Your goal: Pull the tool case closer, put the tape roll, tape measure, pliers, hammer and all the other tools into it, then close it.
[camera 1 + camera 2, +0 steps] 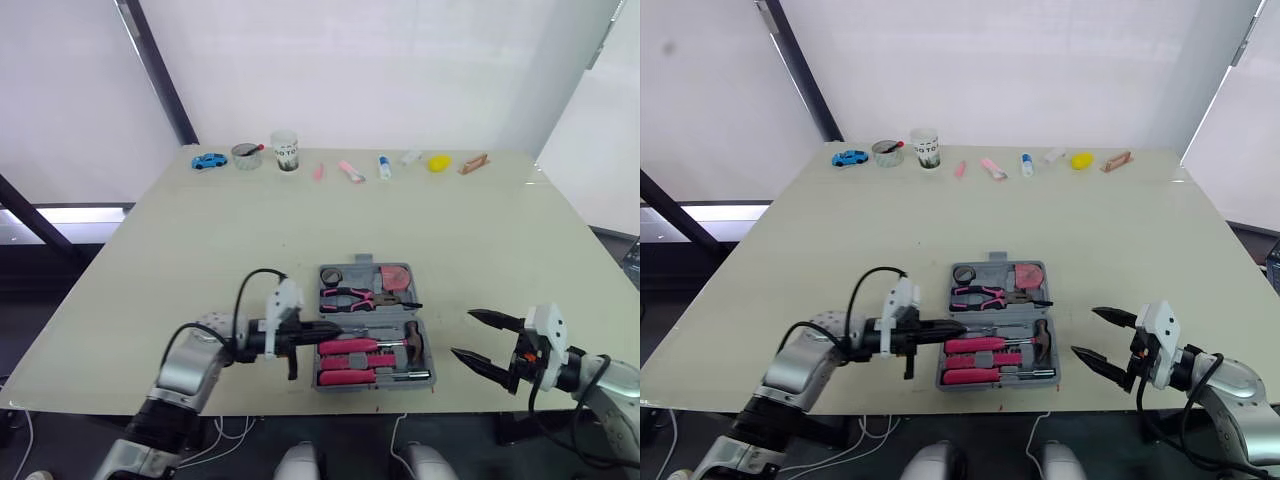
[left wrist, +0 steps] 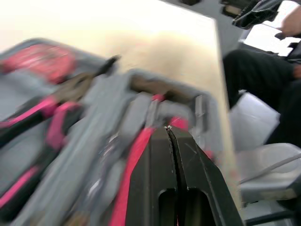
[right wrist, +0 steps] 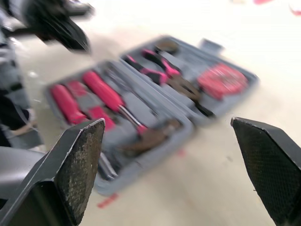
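The grey tool case (image 1: pixel 363 260) lies open near the table's front edge. Its far half holds the tape roll (image 1: pixel 333 275), pink-handled pliers (image 1: pixel 350 296) and a pink tape measure (image 1: pixel 395 275). The hammer (image 1: pixel 411 342) and a pink-handled screwdriver (image 1: pixel 350 362) lie in the near half. My left gripper (image 1: pixel 338 331) is shut, its tips over the case's left side just above a pink handle (image 2: pixel 134 160); nothing shows between its fingers (image 2: pixel 155 160). My right gripper (image 1: pixel 461 334) stands open to the right of the case, apart from it, with nothing between its fingertips (image 3: pixel 80 155).
Along the table's far edge stand a blue toy car (image 1: pixel 209 160), a tin (image 1: pixel 245 155), a cup (image 1: pixel 286 150), a small bottle (image 1: pixel 384 167), a yellow item (image 1: pixel 438 162) and a brown piece (image 1: pixel 473 163). Bare tabletop (image 1: pixel 400 215) lies between them and the case.
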Robot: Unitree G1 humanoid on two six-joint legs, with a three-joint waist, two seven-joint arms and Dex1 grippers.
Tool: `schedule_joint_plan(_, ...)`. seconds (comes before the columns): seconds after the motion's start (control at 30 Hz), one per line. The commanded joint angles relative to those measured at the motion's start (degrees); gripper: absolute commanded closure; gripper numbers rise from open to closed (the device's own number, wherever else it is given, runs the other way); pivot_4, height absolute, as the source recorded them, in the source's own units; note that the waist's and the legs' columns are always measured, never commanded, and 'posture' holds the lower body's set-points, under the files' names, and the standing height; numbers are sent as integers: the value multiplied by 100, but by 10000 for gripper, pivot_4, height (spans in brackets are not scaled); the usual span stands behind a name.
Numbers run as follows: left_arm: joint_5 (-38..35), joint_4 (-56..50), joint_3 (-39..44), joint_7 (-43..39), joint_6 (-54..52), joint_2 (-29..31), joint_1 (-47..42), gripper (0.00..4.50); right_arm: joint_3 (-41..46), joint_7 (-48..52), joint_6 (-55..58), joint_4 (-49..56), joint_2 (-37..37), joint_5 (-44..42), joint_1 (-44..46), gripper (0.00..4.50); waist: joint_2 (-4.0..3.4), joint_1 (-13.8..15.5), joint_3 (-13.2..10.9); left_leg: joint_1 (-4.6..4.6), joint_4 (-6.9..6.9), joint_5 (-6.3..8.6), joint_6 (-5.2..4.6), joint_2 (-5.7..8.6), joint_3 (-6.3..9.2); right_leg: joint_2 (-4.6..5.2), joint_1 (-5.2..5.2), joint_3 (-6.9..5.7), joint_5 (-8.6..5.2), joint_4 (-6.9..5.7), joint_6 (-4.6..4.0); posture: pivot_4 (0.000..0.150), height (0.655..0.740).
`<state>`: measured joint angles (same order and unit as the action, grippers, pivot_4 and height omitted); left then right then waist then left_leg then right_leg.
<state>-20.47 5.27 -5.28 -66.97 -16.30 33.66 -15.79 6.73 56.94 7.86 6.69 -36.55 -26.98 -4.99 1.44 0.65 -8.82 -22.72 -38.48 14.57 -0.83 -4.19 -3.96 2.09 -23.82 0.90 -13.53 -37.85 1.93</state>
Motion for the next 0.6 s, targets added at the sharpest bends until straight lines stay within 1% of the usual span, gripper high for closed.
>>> schedule_joint_plan(0.03, -8, 682, 535, 76, 453, 173, -269, 44507, 86, -181, -11, -234, -20, 187, 255, 0, 0, 0, 0, 0, 0, 0, 0, 0, -1, 0, 0, 1, 1, 0, -1, 1500, 7400)
schedule_joint_plan(0.13, 89, 1506, 829, 147, 842, 314, -519, 44507, 6, -288, -112, -582, 37, 420, 516, 0, 1, 0, -1, -3, 0, 0, 0, 0, -3, 0, -2, 1, 1, 1, -1, 1500, 7400)
schedule_joint_plan(0.23, -5, 1912, 1064, 112, 873, 403, -576, 44507, 6, -326, -273, -777, 154, 527, 633, 0, 1, -3, -1, -4, 3, 0, 0, 0, -4, -1, -4, 2, 4, 2, -6, 1500, 7400)
schedule_joint_plan(0.27, -73, 1945, 1167, 60, 847, 469, -509, 42231, 44, -344, -331, -819, 203, 528, 624, 0, 2, -2, -1, -4, 7, 0, 0, 0, -6, -1, -4, 2, 5, 3, -7, 1500, 7400)
schedule_joint_plan(0.33, -144, 1912, 1334, -27, 871, 573, -331, 36415, 115, -354, -467, -879, 277, 531, 573, 0, 2, -9, -1, -7, 12, 0, 0, -1, -7, -1, -6, 2, 6, 7, -4, 1500, 7400)
schedule_joint_plan(0.4, -237, 1742, 1507, -82, 811, 682, -33, 26426, 214, -334, -566, -906, 318, 480, 460, 0, 1, -15, -2, -9, 15, 1, 0, -2, -11, -1, -10, 4, 8, 11, 1, 1500, 7400)
schedule_joint_plan(0.47, -336, 1527, 1729, -45, 755, 780, 338, 17432, 354, -307, -700, -913, 341, 397, 292, 0, 1, -21, -2, -13, 17, 1, 0, -4, -14, 0, -15, 6, 8, 13, 2, 1500, 7400)
schedule_joint_plan(0.5, -411, 1393, 1864, -6, 720, 807, 532, 11066, 452, -304, -727, -890, 357, 324, 187, 0, 1, -21, -2, -13, 18, 2, 0, -5, -14, 0, -15, 6, 7, 14, 1, 1500, 7400)
schedule_joint_plan(0.53, -463, 1303, 1948, 24, 689, 817, 645, 8536, 512, -304, -743, -874, 369, 278, 123, 0, 1, -14, -4, -13, 18, 2, 0, -5, -14, 0, -15, 6, 6, 15, 0, 1500, 7400)
schedule_joint_plan(0.57, -525, 1161, 2102, 87, 660, 826, 837, 1753, 635, -323, -795, -828, 408, 196, 6, 0, 0, -3, -4, -13, 18, 2, 0, -6, -14, 1, -16, 5, 3, 14, -5, 1500, 7400)
schedule_joint_plan(0.6, -602, 996, 2282, 160, 632, 828, 1057, 731, 773, -350, -848, -772, 453, 110, -137, 0, 1, 5, -4, -13, 18, 2, 0, -6, -14, 3, -15, 4, 3, 11, -6, 1500, 7400)
